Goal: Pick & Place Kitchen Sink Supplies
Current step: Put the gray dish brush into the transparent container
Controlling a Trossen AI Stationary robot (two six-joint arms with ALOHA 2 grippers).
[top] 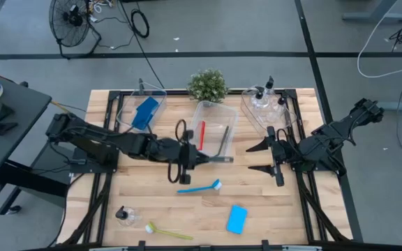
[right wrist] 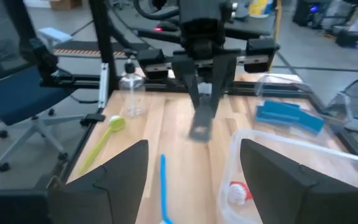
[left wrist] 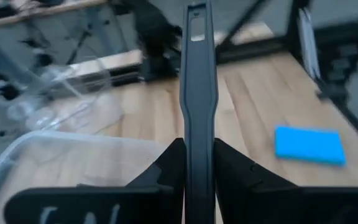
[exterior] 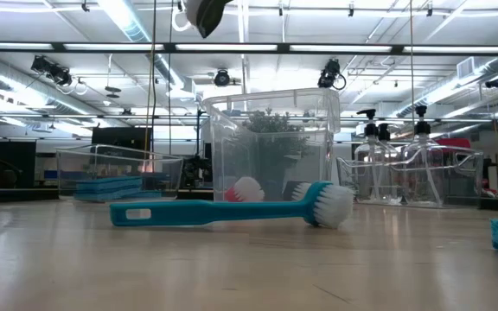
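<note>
Meanwhile, your left claw (top: 202, 159), pinched tight on a grey brush (left wrist: 197, 106) at the middle bin (top: 230, 111)'s edge, could drop it onto the counter (top: 285, 209) outside; your right claw (top: 262, 157) waits wide open.

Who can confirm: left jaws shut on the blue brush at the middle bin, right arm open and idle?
Wrong brush. Left wrist view: the left gripper, jaws shut, holds the grey brush at the middle bin; right gripper open and idle. The blue brush lies loose.

Left gripper (left wrist: 197, 165) clamps a grey brush handle (left wrist: 197, 74); blue sponge (left wrist: 309, 144) beyond.
</note>
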